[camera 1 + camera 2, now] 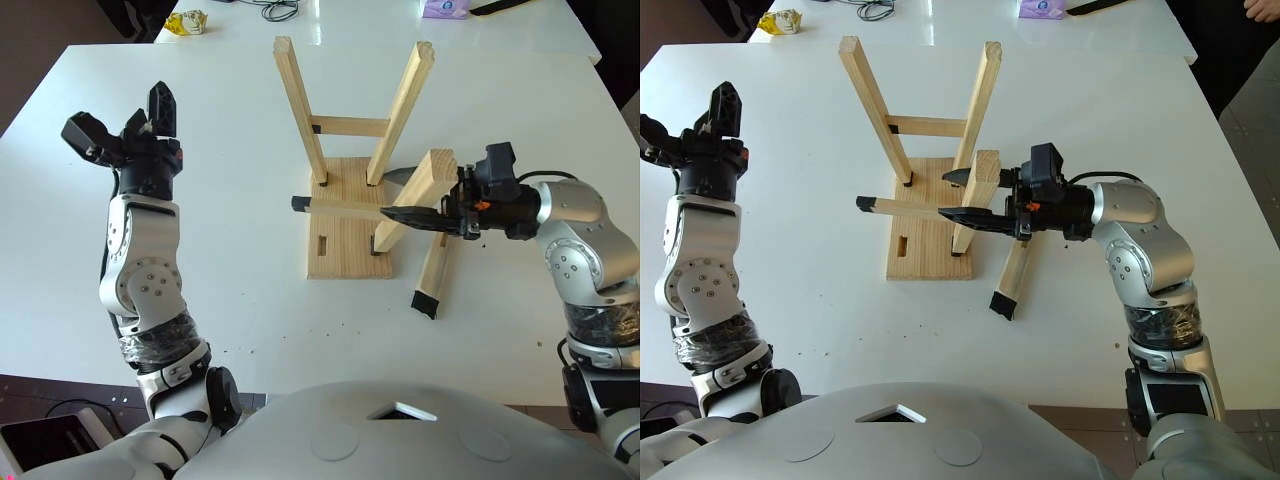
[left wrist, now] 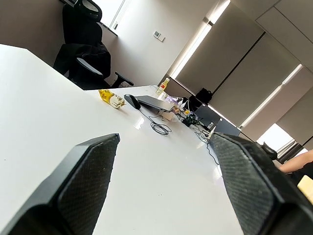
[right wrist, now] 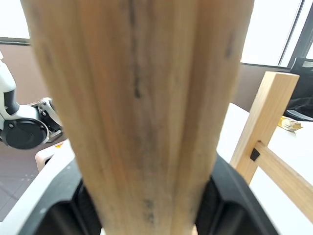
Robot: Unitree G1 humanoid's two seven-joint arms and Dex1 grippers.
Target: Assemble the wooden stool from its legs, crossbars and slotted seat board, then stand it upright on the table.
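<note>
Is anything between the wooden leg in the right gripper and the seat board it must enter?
Nothing visible. The pale wooden leg in the right gripper has its lower end at the near right corner of the flat wooden seat board.

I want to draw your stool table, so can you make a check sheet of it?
Surface: white table, seat board flat on it.
Job's things: two legs upright on the board, joined by a crossbar; third leg held; fourth leg beside the board.
Clutter: yellow packet, mouse, on far table.
Grippers: left gripper open, empty, raised; right gripper shut on third leg.
Cables: black cable, far table.
Surroundings: office chair, window blinds.
</note>
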